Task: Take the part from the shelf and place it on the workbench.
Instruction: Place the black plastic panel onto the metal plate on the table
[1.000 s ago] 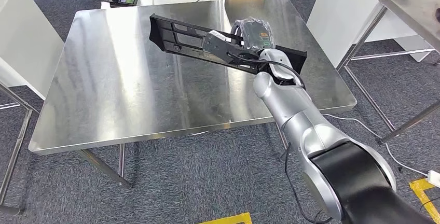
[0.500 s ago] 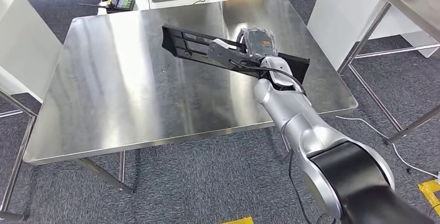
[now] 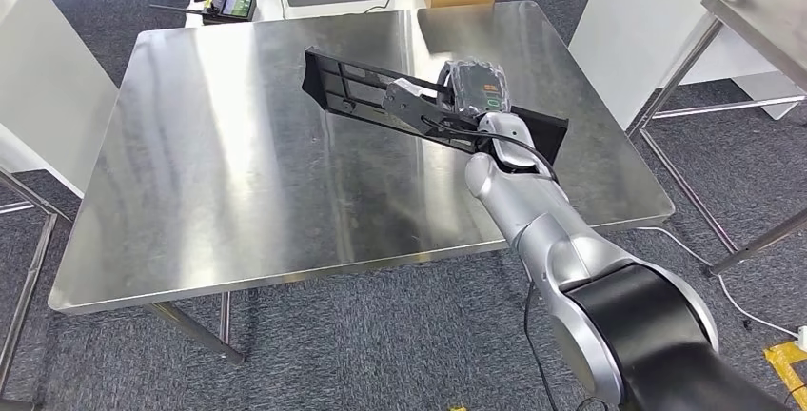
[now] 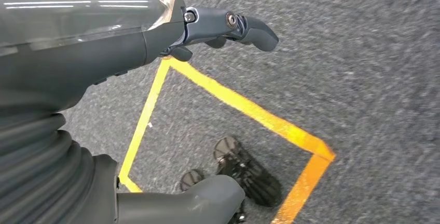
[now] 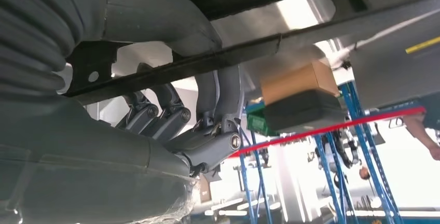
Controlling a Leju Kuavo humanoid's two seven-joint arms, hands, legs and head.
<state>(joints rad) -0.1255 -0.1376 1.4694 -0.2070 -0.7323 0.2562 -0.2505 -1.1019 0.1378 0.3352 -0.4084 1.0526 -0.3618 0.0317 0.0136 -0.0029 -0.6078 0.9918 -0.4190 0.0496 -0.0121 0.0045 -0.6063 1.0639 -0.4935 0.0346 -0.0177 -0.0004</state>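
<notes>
Looking down from the head view, the long black part (image 3: 347, 88) is held by the right hand (image 3: 447, 107) above the steel workbench (image 3: 238, 173), long axis running diagonally from far-left to near-right. At the right wrist, fingers (image 5: 166, 117) are wrapped around its bar. At the left wrist, the left hand (image 4: 155, 32) is seen over carpet, fingers apart, nothing held.

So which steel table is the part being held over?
The big table straight ahead; the right hand holds the part above it. The other table stands far right.
</notes>
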